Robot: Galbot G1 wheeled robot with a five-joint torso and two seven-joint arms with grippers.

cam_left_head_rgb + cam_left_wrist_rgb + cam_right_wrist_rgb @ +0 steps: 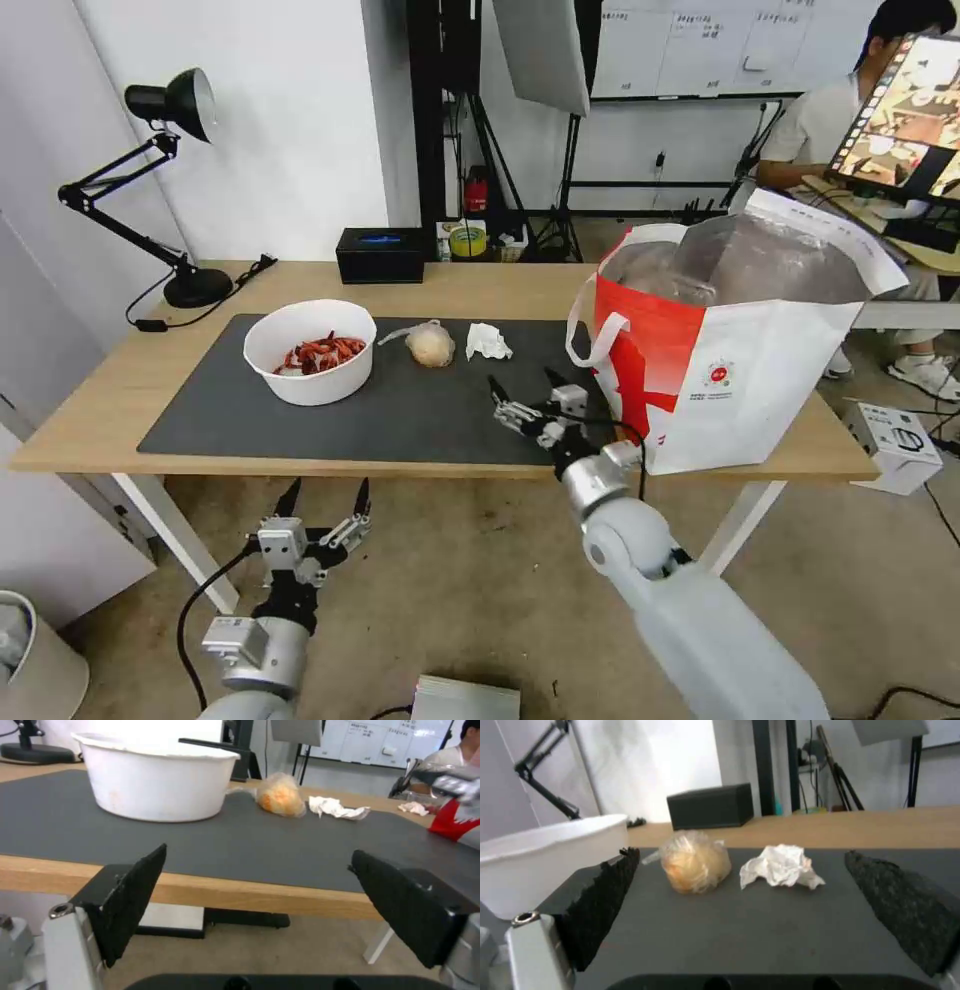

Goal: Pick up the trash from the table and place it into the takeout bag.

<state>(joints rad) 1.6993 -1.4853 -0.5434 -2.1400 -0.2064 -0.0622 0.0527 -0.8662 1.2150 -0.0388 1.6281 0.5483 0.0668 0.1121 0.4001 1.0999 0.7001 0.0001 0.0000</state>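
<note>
**Right gripper poised over the mat, left arm in front of the table edge**

Nearest the robot, the left gripper (325,498) is held just in front of the front edge of the long light-wood table (90,420), over the floor, its two black fingers (132,900) spread wide with nothing between them.

Further in, the right gripper (525,385) sits low over the front right part of the large dark grey rectangular mat (250,425), just beside the takeout bag. Its jaws also stand wide open and hold nothing; in the right wrist view the two rough black pads (605,900) frame the trash lying ahead on the mat.

Beyond the right gripper lie the crumpled white tissue (487,342) and, near it on the left, the clear plastic bag around a beige lump (430,343). They are close together but apart. Left of these stands the round white bowl of red shells (310,352), upright on the mat.

On the right end of the table stands the large boxy white-and-red takeout bag (740,380), open at the top, its silver foil lining showing and a white loop handle hanging toward the mat.

At the back edge of the table rests a black rectangular tissue box (381,255), and at the far left corner a black desk lamp (150,180).
</note>
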